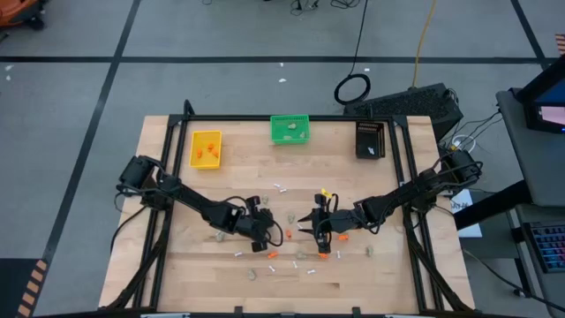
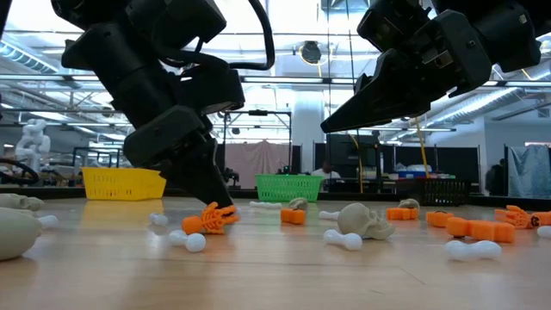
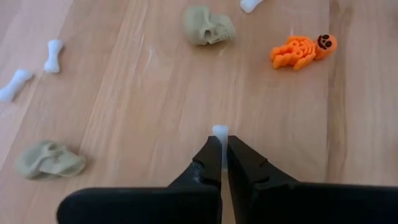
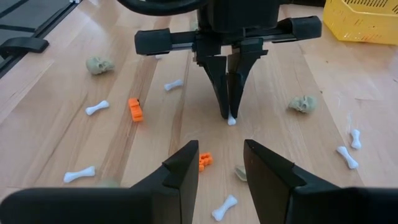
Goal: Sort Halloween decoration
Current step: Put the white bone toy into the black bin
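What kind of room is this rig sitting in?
Probably a robotics lab or workshop: a wooden table on a grey taped floor, an open hall with ceiling lights, and a computer desk alongside.

No text, label, brand, number or sign can be read in any of the views. The bins, the small pieces on the tabletop (image 1: 177, 265) and both arms carry no legible marking, and whatever hangs in the room beyond the tabletop in the low view is too small and faint to make out.
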{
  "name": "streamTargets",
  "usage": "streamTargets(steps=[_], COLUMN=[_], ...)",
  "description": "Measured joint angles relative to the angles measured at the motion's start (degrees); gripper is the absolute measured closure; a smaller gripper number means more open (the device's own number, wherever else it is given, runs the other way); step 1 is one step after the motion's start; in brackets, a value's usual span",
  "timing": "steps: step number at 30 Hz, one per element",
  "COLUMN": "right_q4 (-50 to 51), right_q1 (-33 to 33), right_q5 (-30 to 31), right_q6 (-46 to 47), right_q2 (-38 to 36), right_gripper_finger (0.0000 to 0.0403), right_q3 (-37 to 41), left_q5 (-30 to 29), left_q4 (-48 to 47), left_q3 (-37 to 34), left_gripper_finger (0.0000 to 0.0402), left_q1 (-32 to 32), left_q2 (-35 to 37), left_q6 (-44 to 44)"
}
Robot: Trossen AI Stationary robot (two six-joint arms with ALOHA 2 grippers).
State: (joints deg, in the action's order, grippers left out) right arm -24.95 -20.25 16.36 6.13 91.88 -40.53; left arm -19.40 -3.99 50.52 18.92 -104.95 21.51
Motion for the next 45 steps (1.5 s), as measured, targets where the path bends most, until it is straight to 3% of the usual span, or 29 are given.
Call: streamTargets(steps=[10,17,23,31,45], right_q4=[0.13,0.13,0.14,0.15,2.6], right_q1=[0.0,0.0,0.01,0.0,0.02], right_q5=[-0.02,-0.02,-0.02,-0.02,-0.02], right_q6=[0.0,0.0,-0.45,-0.85,-0.85], right_q2=[0.0,0.0,0.0,0.0,0.0], right_gripper_finger=[0.0289,0.0289,0.0289,0.0289,0.0289], right_q3=[0.0,0.0,0.0,0.0,0.02], left_q5=[5.44,8.01,12.63,21.78,19.23], left_q4=[-0.33,-1.86,-12.49,-16.79,-16.03], left_q3=[0.77,1.37,6.5,8.54,8.18], left_gripper_finger=[0.0392,0.0344,0.0321,0.034,0.0392], left_q1=[-0.15,-1.28,-4.1,-8.4,-7.03], left_q2=[-0.01,0.0,-0.13,-0.21,-0.08], left_q6=[-0.9,-0.87,-1.18,-2.65,-5.81])
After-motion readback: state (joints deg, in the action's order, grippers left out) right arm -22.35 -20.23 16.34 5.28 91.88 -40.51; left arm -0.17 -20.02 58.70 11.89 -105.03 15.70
